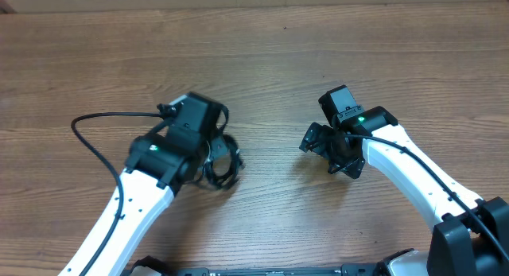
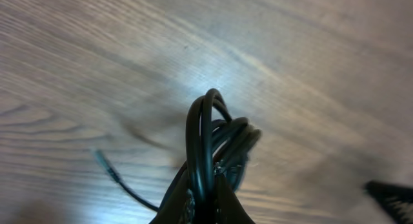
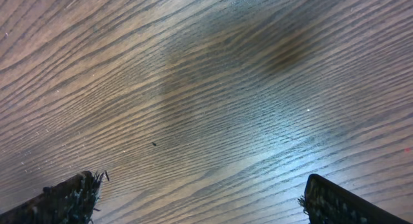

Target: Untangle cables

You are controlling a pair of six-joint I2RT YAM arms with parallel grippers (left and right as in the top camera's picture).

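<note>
The left hand (image 2: 205, 208) is clenched on the cables (image 2: 211, 137) - a tight black bundle whose loops stand up out of the grip and point away from the wrist. One loose end (image 2: 111, 172) trails off to the left over the desk (image 2: 310, 69). The bundle hangs in the air, well clear of the wood.

From overhead, the cables (image 1: 224, 166) bulge out on the side of the left hand that faces the other arm. The right hand (image 1: 328, 149) is released, with its fingers (image 3: 64, 198) spread wide and only bare desk between them; it holds nothing.

The bundle lies to the right hand's left, across a strip of bare desk. Its free loops face that hand, but the left hand looks like the one to act next - setting the bundle down and letting go, while the right hand stays put.
</note>
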